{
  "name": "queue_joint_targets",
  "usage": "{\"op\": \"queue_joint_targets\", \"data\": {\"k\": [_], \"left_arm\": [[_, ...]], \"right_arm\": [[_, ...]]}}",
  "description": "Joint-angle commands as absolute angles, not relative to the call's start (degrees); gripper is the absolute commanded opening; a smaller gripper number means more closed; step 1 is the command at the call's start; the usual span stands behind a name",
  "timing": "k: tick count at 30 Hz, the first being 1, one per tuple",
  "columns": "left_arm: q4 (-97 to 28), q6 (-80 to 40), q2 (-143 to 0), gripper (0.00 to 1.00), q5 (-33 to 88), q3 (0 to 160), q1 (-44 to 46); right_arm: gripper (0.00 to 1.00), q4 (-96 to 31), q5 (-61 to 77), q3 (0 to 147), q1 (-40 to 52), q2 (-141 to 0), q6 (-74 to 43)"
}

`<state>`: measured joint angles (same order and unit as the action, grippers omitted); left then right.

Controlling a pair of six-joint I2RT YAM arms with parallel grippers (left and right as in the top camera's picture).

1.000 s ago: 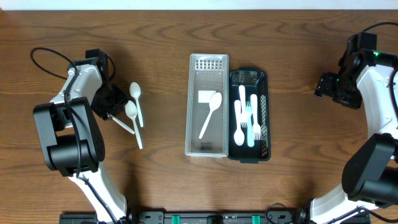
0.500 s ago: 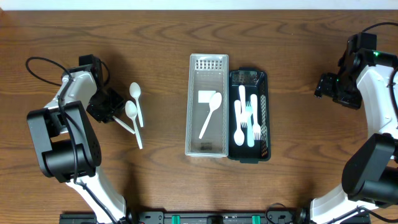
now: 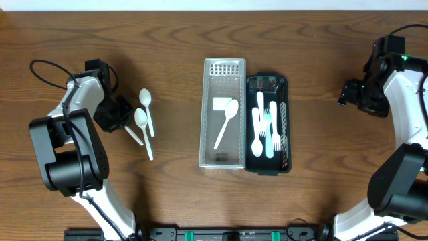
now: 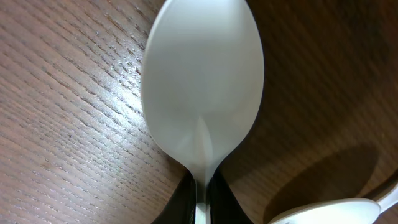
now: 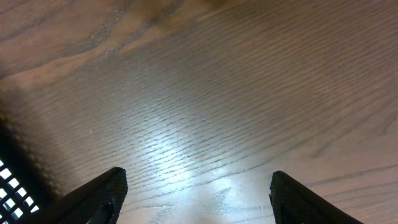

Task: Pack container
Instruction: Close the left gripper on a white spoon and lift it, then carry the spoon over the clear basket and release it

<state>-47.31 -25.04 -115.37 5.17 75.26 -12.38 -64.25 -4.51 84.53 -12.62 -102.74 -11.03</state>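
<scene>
Wooden table (image 3: 174, 40): left hand (image 4: 200, 198) (open before) now grips spoon (image 4: 202, 81).

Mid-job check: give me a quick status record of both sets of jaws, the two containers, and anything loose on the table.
left gripper: jaws shut on the neck of the held spoon
right gripper: jaws open, nothing held, above the table
clear bin: one binned spoon, plus a flat white piece
black tray: white cutlery, forks and spoons
loose: two loose spoons beside the left arm
</scene>
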Motion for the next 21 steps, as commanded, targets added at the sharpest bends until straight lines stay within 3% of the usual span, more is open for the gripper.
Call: {"op": "queue_joint_targets", "data": {"k": [1,11,21], "left_arm": [[-47.8,-22.7,-115.9,0.06,3.0,72.9,-13.0],[-55.0,-16.1,-95.7,0.06,3.0,78.3,-5.4],[-53.8,-15.5,-84.8,0.06,3.0,81.0,20.0]], "right_arm": [[0.76,-64.3,-4.5,84.3,-13.2,-103.2,-10.2],[0.77,-64.1,-4.5,84.3,-13.2,-103.2,-10.2],[0.77,-64.1,-4.5,84.3,-13.2,-103.2,-10.2]]}}
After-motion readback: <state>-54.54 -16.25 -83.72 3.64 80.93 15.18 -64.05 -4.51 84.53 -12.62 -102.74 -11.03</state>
